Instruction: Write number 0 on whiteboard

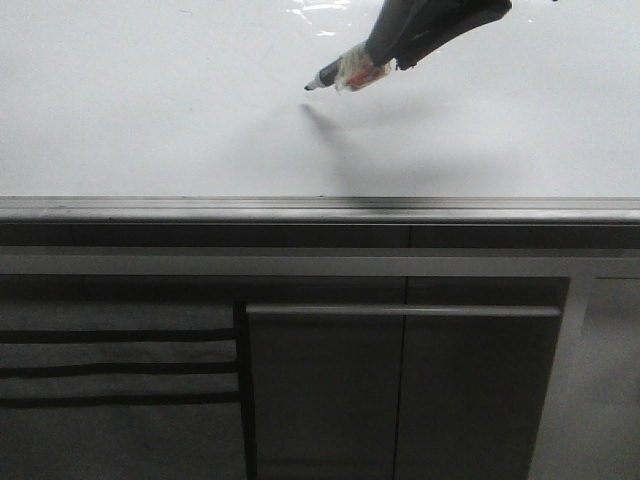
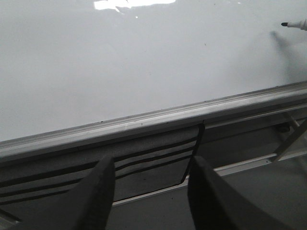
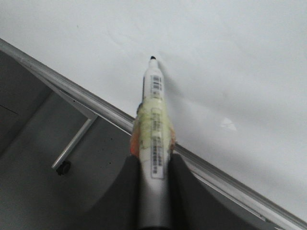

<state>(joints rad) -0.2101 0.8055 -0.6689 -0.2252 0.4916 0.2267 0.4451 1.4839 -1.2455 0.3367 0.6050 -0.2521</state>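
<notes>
Right now the whiteboard [image 1: 150, 110] fills the upper part of the front view, glossy white, with glare patches at about 12 o'clock and a grey metal edge strip [image 1: 300, 207] along its lower border. Its surface is blank: no stroke of the number 0 shows in any of the 3 views.

From 1 o'clock in the front view the right hand [image 1: 400, 45] reaches in, its 2 dark fingers clamped on a white marker pen [image 1: 345, 70]. The pen's barrel carries a printed label and a band of yellowish and orange tape just ahead of the fingers. Its black tip [image 1: 309, 87] points toward 8 o'clock and casts a soft shadow on the board just below it. In the right wrist view the tip [image 3: 152, 58] sits over the white surface near the edge strip; whether it touches the board cannot be told.

The left hand [image 2: 151, 189] appears only in its own wrist view, its 2 black fingers [image 2: 98, 196] spread apart and gripping nothing. It hangs in front of the dark grey cabinet panels [image 1: 400, 390] below the board, well apart from the pen, whose tip shows far off at the right edge of that view [image 2: 288, 23].
</notes>
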